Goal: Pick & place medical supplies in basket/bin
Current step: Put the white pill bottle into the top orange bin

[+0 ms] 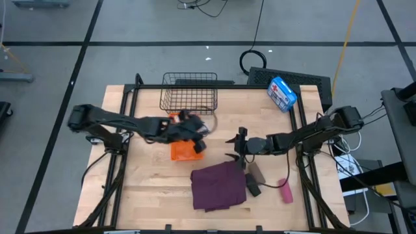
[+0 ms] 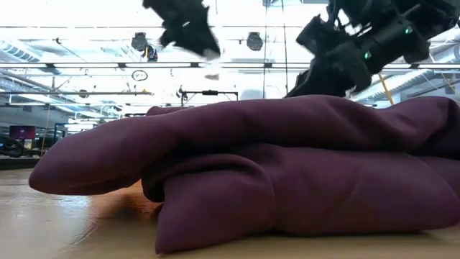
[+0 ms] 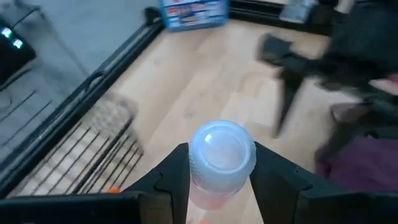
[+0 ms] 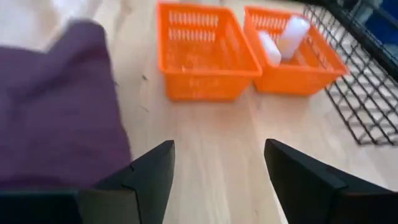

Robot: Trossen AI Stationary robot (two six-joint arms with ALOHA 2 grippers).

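The left gripper (image 3: 221, 180) was clamped on a white vial (image 3: 221, 155), which sat squarely between its fingers, above the orange tray (image 1: 184, 151) and just in front of the wire basket (image 1: 188, 93). Two more vials (image 4: 285, 38) lay in one tray compartment — the other held nothing visible. The right gripper (image 4: 217, 168) stood with its fingers spread and nothing between them, over bare table beside the purple cloth (image 1: 218, 186). A pink roll (image 1: 286, 192) lay well off to the cloth's right.

L gripper (image 3: 221, 180) over orange bin (image 1: 185, 151), fingers clamped on white vial (image 3: 222, 158). R gripper (image 4: 217, 165) beside bin, fingers apart, holding nothing.
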